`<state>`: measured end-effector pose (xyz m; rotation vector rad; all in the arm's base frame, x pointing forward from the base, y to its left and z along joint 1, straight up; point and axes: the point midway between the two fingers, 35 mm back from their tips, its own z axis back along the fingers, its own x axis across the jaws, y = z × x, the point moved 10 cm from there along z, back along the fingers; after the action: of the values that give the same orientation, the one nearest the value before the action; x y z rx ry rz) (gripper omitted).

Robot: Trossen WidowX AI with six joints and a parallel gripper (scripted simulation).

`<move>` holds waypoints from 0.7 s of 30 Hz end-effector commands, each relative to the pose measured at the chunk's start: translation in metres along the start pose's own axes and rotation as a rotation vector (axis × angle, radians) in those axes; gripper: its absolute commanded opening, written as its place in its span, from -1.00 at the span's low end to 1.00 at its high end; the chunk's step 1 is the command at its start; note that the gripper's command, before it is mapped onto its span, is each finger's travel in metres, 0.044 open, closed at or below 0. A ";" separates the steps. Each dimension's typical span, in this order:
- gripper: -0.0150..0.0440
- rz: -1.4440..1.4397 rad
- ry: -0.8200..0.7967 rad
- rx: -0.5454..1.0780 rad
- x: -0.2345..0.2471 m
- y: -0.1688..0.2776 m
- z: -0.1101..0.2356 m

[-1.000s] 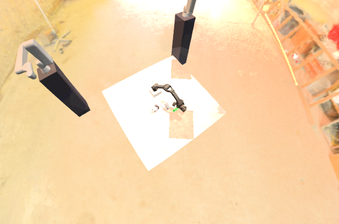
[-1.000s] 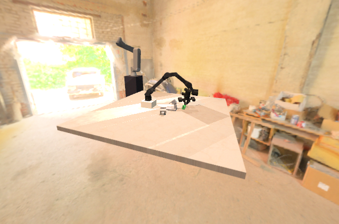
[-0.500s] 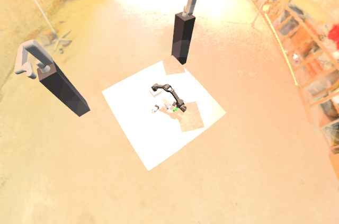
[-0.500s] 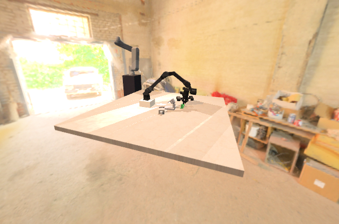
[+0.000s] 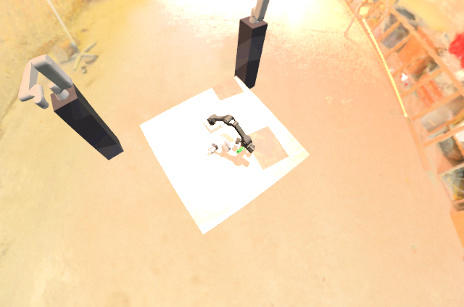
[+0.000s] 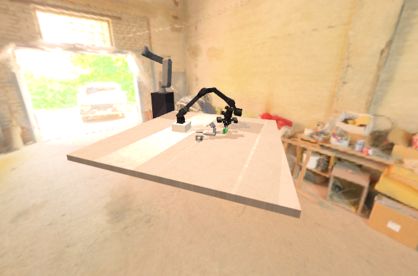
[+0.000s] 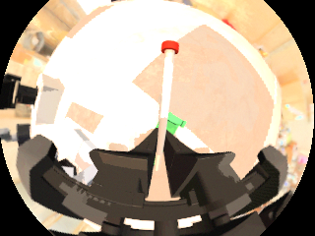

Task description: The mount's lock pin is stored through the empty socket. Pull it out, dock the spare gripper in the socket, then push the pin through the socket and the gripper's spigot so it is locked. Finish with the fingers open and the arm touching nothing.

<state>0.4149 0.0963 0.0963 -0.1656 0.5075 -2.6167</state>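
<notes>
One black arm [image 6: 206,92] is being seen arched over a pale table [image 6: 215,171], its base seated on a small white block [image 6: 181,126] near the far edge. The gripper [image 7: 160,157] is being pointed down at the table surface, and its two dark fingers are being pressed nearly together on a thin pale rod, the lock pin [image 7: 165,101]. In the wrist view the lock pin is being shown running from between the fingers away to a small red cap [image 7: 169,46] at its far end. A small green part [image 7: 173,122] is being seen just beside the pin's shaft, close to the fingertips; whether it is being touched by the pin cannot be told. In the exterior view the same green part [image 6: 225,130] is being seen directly under the gripper [image 6: 226,126]. Close by, on the side toward the arm's base, a grey bracket-like piece [image 6: 211,128] and a small grey block [image 6: 199,137] are being seen resting on the table; which is the mount and which the spare gripper cannot be told at this size. Two grey arms on dark pedestals [image 5: 250,50] are being seen standing, one right at the table's edge and the other a short way off.
</notes>
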 end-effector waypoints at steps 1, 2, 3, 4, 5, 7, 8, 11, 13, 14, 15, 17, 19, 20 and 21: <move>-0.49 0.002 0.005 0.002 0.000 -0.004 0.010; -0.49 0.001 0.002 0.001 0.001 -0.004 0.011; -0.49 -0.001 -0.002 -0.001 0.001 -0.005 0.011; -0.49 -0.002 -0.006 -0.002 0.001 -0.005 0.012; -0.49 -0.004 -0.009 -0.003 0.002 -0.006 0.013; -0.49 -0.007 -0.016 -0.005 0.003 -0.006 0.014; -0.49 -0.007 -0.018 -0.006 0.003 -0.007 0.014; -0.49 -0.011 -0.028 -0.009 0.004 -0.007 0.013; -0.49 -0.012 -0.030 -0.010 0.004 -0.007 0.013; -0.49 -0.013 -0.033 -0.011 0.004 -0.007 0.013; -0.49 -0.016 -0.040 -0.013 0.005 -0.005 0.008; -0.49 -0.016 -0.040 -0.013 0.005 -0.005 0.008; -0.49 -0.016 -0.040 -0.013 0.005 -0.005 0.008; -0.49 -0.016 -0.040 -0.013 0.005 -0.005 0.008; -0.49 -0.019 -0.040 -0.014 0.005 -0.004 0.008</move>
<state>0.4104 0.0954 0.1053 -0.2272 0.5117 -2.6206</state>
